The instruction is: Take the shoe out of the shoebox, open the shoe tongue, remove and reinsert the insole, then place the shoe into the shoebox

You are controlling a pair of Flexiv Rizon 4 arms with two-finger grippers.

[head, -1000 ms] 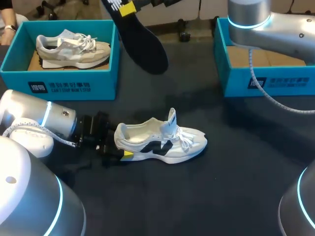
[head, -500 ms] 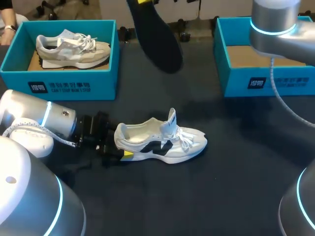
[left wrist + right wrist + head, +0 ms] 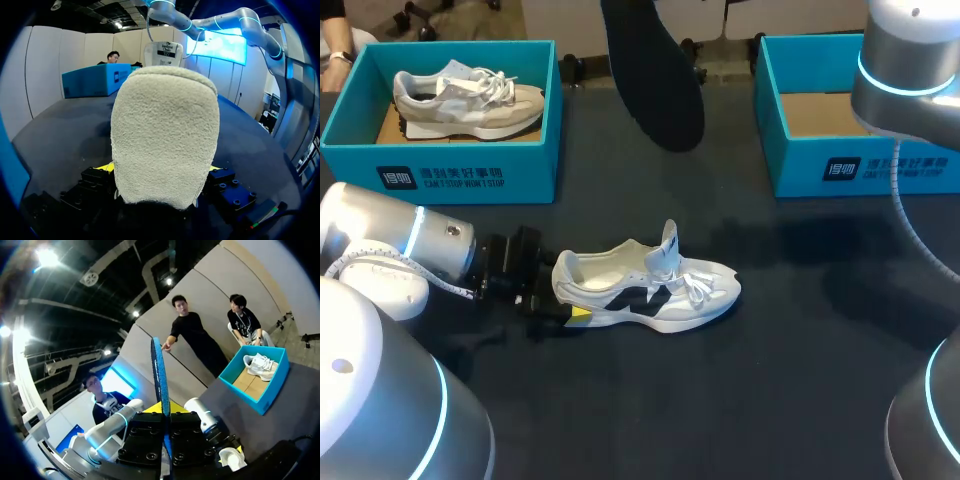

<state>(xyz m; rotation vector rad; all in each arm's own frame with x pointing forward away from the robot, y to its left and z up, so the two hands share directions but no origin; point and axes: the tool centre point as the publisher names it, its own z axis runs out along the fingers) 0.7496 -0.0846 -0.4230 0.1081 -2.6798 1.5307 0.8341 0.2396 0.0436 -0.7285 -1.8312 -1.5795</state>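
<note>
A white shoe (image 3: 650, 285) with black side marks lies on its sole mid-table, tongue raised, toe pointing right. My left gripper (image 3: 565, 305) is at its heel. In the left wrist view the fuzzy heel (image 3: 165, 135) fills the gap, with a yellow fingertip (image 3: 104, 167) pressed against each side. The dark insole (image 3: 655, 85) hangs in the air above the table's far side, its upper end cut off by the view's edge. In the right wrist view the insole (image 3: 160, 375) stands edge-on, pinched in my right gripper (image 3: 165, 410). The right arm (image 3: 910, 80) enters at the upper right.
A teal shoebox (image 3: 440, 170) at the far left holds a beige shoe (image 3: 470, 100). A second teal shoebox (image 3: 840, 165) at the far right shows only its cardboard floor. Dark tabletop lies bare in front of and to the right of the white shoe.
The right arm has carried the insole to the right and slightly higher, over the far middle of the table. The left arm and the white shoe have not moved.
</note>
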